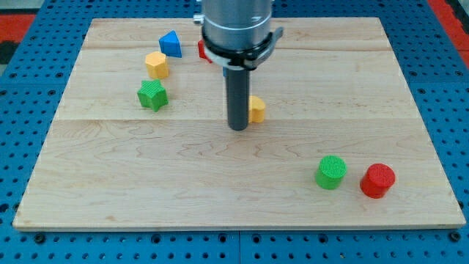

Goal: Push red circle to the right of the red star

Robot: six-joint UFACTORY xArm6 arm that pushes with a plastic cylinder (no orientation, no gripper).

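- You are looking at a pale wooden board [146, 169] made of planks, lying on a blue perforated surface [29, 88].
- My tip [238, 127] is the lower end of a straight dark rod hanging from a grey cylindrical arm mount [238, 22]; it sits near the middle of the board.
- There are no jaws on this rig, so nothing is clenched, released or grasped; the rod only stands on the wood.
- A yellow block [256, 109], shape unclear because the rod hides its left part, lies just beside my tip on the view's right. You cannot tell whether they touch.
- The red circle, a red cylinder block [377, 180], sits near the board's bottom right corner, well apart from my tip.
- A green cylinder block [331, 172] stands just to the view's left of the red circle, with a small gap between them.
- A red block [204, 50] shows as a sliver at the view's top, behind the arm mount; its shape cannot be made out, though it may be the red star.
- A blue block [171, 44], roughly triangular, lies to the view's left of that red sliver.
- A yellow hexagon-like block [156, 64] sits just below and left of the blue one.
- A green star-like block [152, 95] lies below the yellow hexagon-like one, in the left half of the board.
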